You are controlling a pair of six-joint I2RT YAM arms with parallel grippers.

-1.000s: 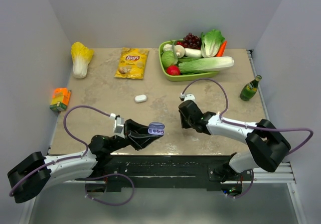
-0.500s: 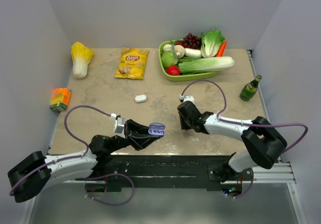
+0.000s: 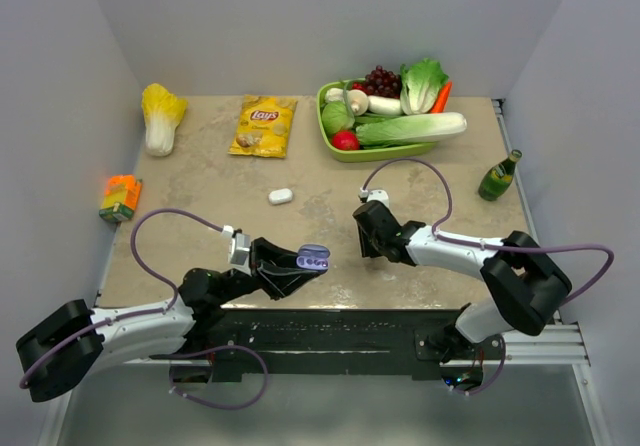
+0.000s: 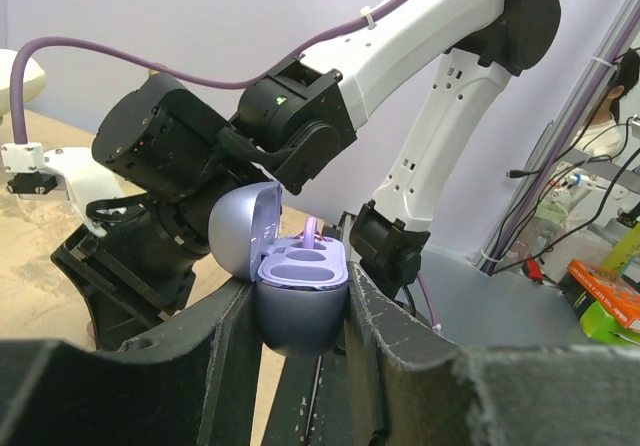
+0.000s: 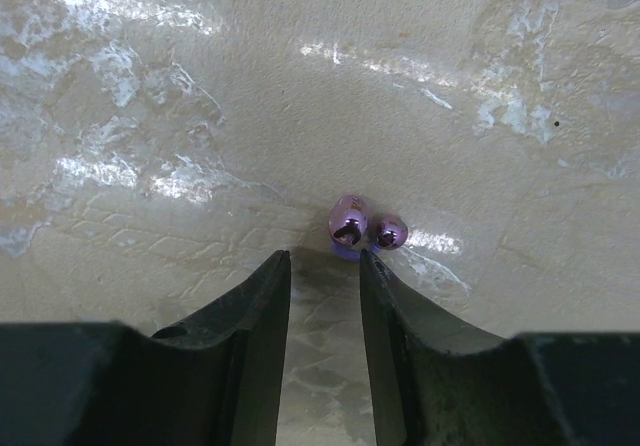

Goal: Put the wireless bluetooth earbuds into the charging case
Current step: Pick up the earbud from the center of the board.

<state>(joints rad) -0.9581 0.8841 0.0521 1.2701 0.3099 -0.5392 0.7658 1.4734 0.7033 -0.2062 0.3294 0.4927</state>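
My left gripper [image 3: 308,259] is shut on the open lilac charging case [image 3: 313,257] and holds it above the table's near edge. In the left wrist view the case [image 4: 300,306] sits upright between my fingers [image 4: 230,346], lid tipped back, one earbud in it. My right gripper [image 3: 366,250] is low over the table to the right of the case. In the right wrist view it [image 5: 323,258] is open with nothing between the fingers. One lilac earbud lies on the table, just past the right fingertip [image 5: 366,261].
A small white oval object [image 3: 280,196] lies mid-table. At the back are a chips bag [image 3: 264,125], a green tray of vegetables [image 3: 337,148] and a cabbage [image 3: 160,114]. An orange carton [image 3: 120,196] stands at the left and a green bottle [image 3: 499,176] at the right.
My right gripper has shifted slightly to the left. The left gripper and the case have barely moved.
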